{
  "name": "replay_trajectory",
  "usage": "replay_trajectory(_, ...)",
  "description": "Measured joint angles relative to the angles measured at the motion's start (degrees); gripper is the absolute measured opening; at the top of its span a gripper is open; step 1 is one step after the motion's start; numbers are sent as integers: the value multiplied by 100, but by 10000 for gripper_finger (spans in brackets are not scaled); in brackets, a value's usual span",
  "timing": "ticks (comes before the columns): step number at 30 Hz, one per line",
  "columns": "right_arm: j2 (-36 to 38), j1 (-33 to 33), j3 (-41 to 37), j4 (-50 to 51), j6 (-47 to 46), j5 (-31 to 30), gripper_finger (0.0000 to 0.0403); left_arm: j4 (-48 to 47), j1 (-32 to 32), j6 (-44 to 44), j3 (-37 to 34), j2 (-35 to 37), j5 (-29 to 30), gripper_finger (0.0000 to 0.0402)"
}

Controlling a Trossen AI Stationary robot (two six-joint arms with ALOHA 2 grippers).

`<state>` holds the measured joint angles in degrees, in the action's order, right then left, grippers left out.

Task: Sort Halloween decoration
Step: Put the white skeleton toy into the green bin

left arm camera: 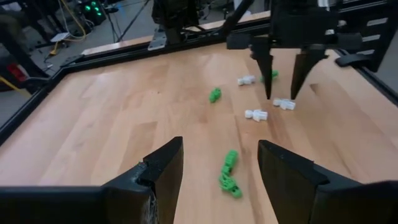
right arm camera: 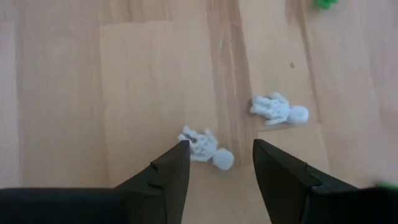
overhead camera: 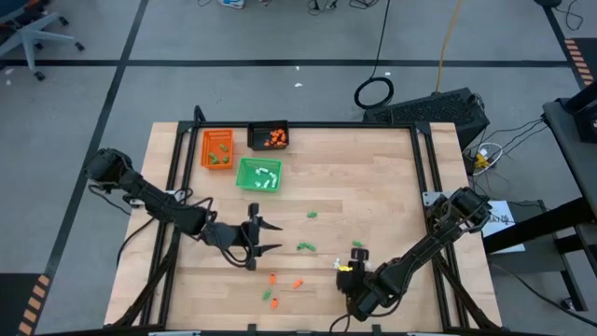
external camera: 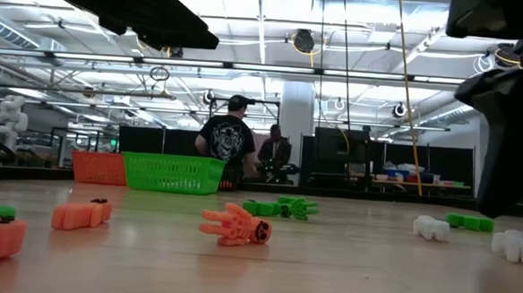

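The left end effector (overhead camera: 265, 235) is held well above the middle of the wooden desk (overhead camera: 373, 177), its two dark fingers (left arm camera: 160, 173) spread wide with nothing between them; in the left wrist view a pair of green pieces (left arm camera: 229, 173) lies on the wood just ahead of the gap between those fingers, and another green piece (left arm camera: 214, 94) sits farther off; the right end effector (overhead camera: 349, 268) is down near the front edge of the desk, tips pointing at the surface, fingers (right arm camera: 166, 175) apart and pinching nothing; in the right wrist view a white skeleton figure (right arm camera: 206, 149) lies flat on the wood right at the mouth of the gap, just beside one fingertip, though contact cannot be made out; a second white skeleton figure (right arm camera: 280, 110) lies near it, apart from both fingers; the Halloween decoration is split between trays and bare wood; the orange tray (overhead camera: 205, 149) holds green pieces, the black tray (overhead camera: 253, 137) holds orange pieces, and the green tray (overhead camera: 244, 175) holds white ones, all three grouped at the far left of the desk; loose orange pieces (overhead camera: 284, 282) lie near the front edge between the two arms, and loose green ones (overhead camera: 305, 246) sit around the centre; in the low view an orange hand-shaped piece (external camera: 234, 224) lies on the wood in front, and two people (external camera: 229, 140) stand in the room behind the desk
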<state>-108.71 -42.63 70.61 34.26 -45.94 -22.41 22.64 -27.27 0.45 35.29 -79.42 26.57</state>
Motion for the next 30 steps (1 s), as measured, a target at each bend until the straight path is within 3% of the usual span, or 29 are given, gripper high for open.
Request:
replay_trajectory(9,0,24,0,4,1189,20,160,-69,227,153,0,0,-12,205)
replay_trajectory(22,-267,235,11,-143,1558,346,157,-38,433,337,-2,2,-159,205)
replay_trajectory(30,-304,373,15,-235,1522,853,86,-43,433,302,-2,2,-234,205)
